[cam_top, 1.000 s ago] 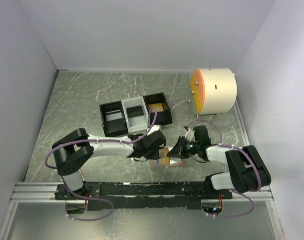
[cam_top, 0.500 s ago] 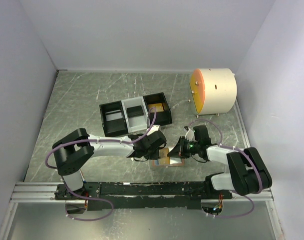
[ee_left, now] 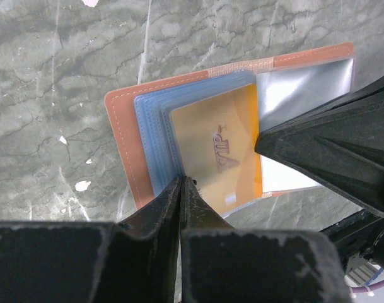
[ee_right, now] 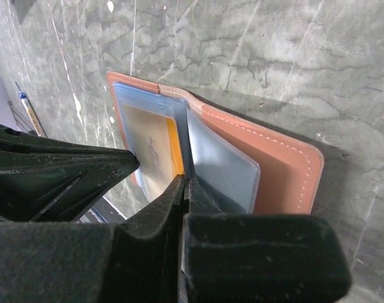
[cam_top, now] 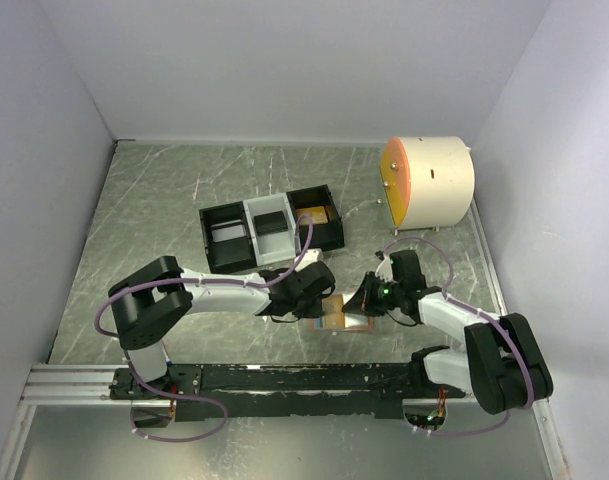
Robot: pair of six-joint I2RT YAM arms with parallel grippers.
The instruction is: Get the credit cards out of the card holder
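Salmon-pink leather, spread open and flat on the marbled grey-green table [cam_top: 164, 220]: the card holder [ee_left: 123, 145]. Lies near the front edge, between the 2 arms. From above, left gripper [ee_left: 181, 184] at its 9 o'clock and right gripper [ee_right: 184, 184] at its 3 o'clock, both bent low over it and hiding most of it from that camera.

Inside, a stack of blue-grey pocket panels [ee_left: 151, 126], with 1 orange card [ee_left: 220, 148] tucked in the top one, printed mark showing. Pale silvery sheet [ee_left: 305, 85] on the other half, at the card's 3 o'clock in the left wrist view; card or bare pocket, cannot tell.

Left gripper: jaws pressed together, tips down on the panels' edge at the card's 7 o'clock corner. Cannot tell whether nipping anything thin. Right gripper: jaws likewise squeezed tight, tips at the orange card's opposite long edge, beside a lifted neighbouring panel. Cannot tell whether gripping the card itself. That edge blocked only at its middle in the left wrist view by the right gripper's black finger.

Well apart, at the holder's 11 o'clock, a black-and-grey tray [cam_top: 204, 238] of 3 compartments, a flat orange-yellow thing [cam_top: 312, 214] in the end nearest the drum. At 1 o'clock, a white drum [cam_top: 431, 182] on its side, orange face, near the right wall.
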